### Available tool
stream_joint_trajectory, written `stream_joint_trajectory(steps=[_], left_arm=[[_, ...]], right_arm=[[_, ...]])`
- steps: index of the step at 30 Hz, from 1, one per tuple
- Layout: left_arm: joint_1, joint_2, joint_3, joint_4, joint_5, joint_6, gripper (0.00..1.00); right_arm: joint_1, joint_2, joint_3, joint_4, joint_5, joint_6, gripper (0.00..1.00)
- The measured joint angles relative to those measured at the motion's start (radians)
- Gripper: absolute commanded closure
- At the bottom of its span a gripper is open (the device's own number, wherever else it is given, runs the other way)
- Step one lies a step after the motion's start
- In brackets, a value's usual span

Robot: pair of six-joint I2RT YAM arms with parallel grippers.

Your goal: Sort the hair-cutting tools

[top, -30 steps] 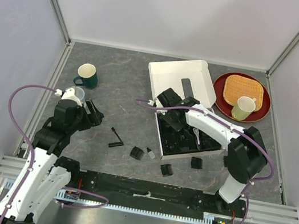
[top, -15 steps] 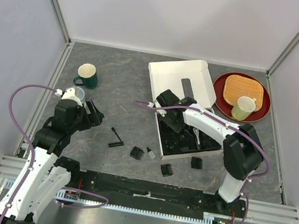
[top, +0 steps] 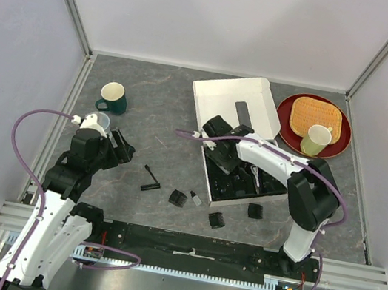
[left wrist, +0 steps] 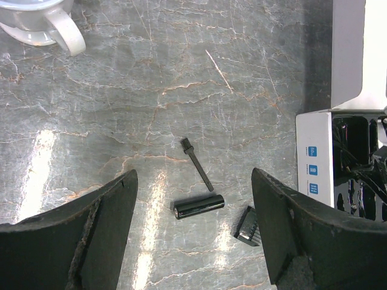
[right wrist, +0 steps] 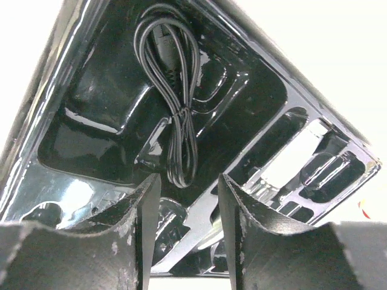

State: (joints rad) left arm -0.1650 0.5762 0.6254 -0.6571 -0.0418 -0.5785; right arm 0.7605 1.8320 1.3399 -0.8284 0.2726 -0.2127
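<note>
Black cord [right wrist: 176, 115] lies coiled in the tray [right wrist: 78, 99] beneath my right gripper [right wrist: 188, 188], jaws slightly apart; my left gripper [left wrist: 193, 181] hangs wide open above the thin brush [left wrist: 198, 165].

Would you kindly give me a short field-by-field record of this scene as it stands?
Cord: bundled, lying in the black tray
Right gripper: open, low over the tray, cord end between its fingers in view
Left gripper: open, above the table near the thin brush and black cylinder
Comb guards: three loose on the table near the tray
</note>
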Motion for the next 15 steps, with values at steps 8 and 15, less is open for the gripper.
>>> stream_joint_trajectory(steps=[8, 15], left_arm=[[0.000, 0.000, 0.000, 0.000, 0.002, 0.000, 0.18], [0.000, 0.014, 0.000, 0.013, 0.068, 0.001, 0.17]], right_arm=[[-0.004, -0.150, 0.000, 0.039, 0.021, 0.049, 0.33], [-0.004, -0.364, -0.051, 0.152, 0.085, 0.187, 0.31]])
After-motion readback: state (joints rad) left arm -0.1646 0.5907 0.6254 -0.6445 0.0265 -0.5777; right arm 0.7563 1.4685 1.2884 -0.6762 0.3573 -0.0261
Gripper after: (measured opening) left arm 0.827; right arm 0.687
